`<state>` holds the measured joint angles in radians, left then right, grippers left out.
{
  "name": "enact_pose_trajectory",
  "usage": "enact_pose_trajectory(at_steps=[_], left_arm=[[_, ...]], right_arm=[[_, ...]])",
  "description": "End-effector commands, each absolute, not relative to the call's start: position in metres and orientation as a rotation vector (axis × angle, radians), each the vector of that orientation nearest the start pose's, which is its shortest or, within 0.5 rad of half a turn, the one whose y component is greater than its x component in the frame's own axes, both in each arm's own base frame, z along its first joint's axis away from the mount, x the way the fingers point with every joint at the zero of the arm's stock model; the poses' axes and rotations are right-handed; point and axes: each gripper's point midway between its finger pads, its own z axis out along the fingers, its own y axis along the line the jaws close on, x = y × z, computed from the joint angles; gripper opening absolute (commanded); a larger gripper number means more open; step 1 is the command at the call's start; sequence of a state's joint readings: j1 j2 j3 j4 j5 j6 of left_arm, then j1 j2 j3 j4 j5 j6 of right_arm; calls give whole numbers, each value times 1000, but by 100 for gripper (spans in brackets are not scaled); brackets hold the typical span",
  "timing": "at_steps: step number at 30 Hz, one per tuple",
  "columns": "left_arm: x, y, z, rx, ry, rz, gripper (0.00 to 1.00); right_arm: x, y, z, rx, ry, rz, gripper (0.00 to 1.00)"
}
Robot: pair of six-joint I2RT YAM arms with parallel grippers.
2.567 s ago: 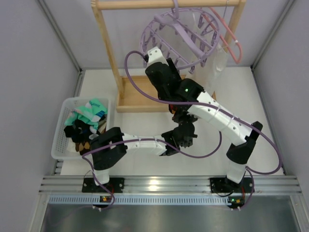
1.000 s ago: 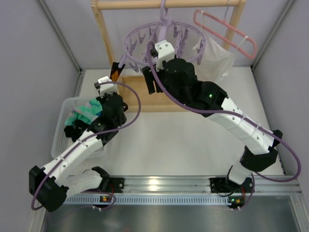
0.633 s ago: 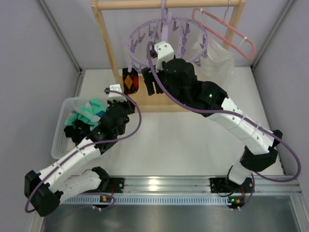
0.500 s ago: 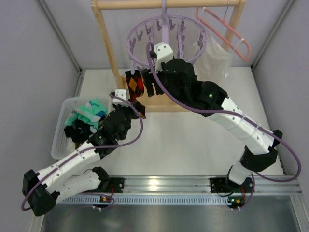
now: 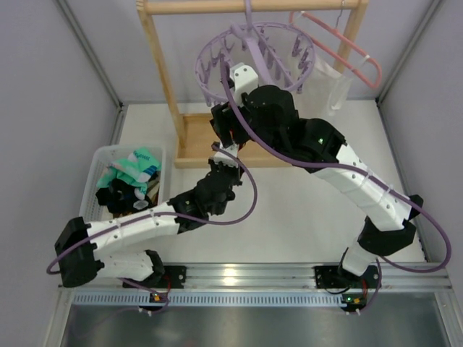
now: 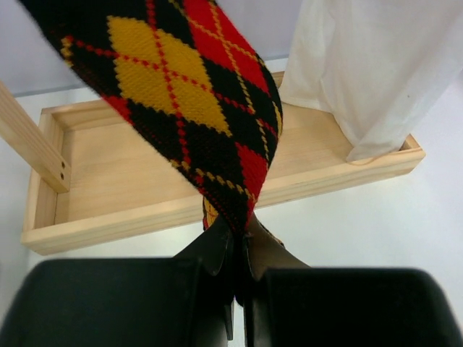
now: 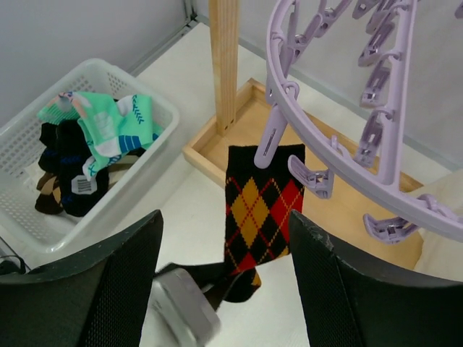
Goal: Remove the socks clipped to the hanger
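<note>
Left gripper [image 6: 239,249] is clamped on the lower end of the argyle sock [image 6: 195,108]. Its top edge sits in one clip [image 7: 273,137] of the lavender hanger [image 7: 340,155]. Right gripper [image 7: 226,231]: fingers spread wide, nothing between them, just below the ring. Tight spots I see are the rack post [image 7: 224,58] just beside the sock, the wooden tray [image 6: 108,181] edge under it and the white bag [image 6: 369,65] near the other side. White tabletop [image 7: 192,217] runs from tray to basket [image 7: 155,97]. The sock is black with yellow and red diamonds, pulled taut, twisted at the bottom.
</note>
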<state>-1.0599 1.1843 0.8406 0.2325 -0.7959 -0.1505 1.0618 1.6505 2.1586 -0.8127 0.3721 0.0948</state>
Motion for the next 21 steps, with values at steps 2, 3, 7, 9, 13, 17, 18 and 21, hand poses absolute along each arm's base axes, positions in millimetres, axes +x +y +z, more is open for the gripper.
enact_pose_trajectory(at_steps=[2, 3, 7, 9, 13, 17, 18, 21], left_arm=[[293, -282, 307, 64, 1579, -192, 0], [295, -284, 308, 58, 1578, -157, 0], [308, -298, 302, 55, 1587, -15, 0], [317, -304, 289, 94, 1596, 114, 0], [332, -326, 284, 134, 1594, 230, 0], [342, -342, 281, 177, 1592, 307, 0], [343, -343, 281, 193, 1590, 327, 0], [349, -354, 282, 231, 1583, 365, 0]], right_arm=[[272, 341, 454, -610, 1755, 430, 67], [275, 334, 455, -586, 1758, 400, 67], [280, 312, 458, -530, 1761, 323, 67], [282, 302, 462, -512, 1760, 291, 67], [284, 293, 463, -503, 1771, 234, 65], [290, 296, 453, -517, 1802, 179, 64], [294, 301, 445, -531, 1816, 153, 64], [302, 309, 436, -544, 1820, 95, 62]])
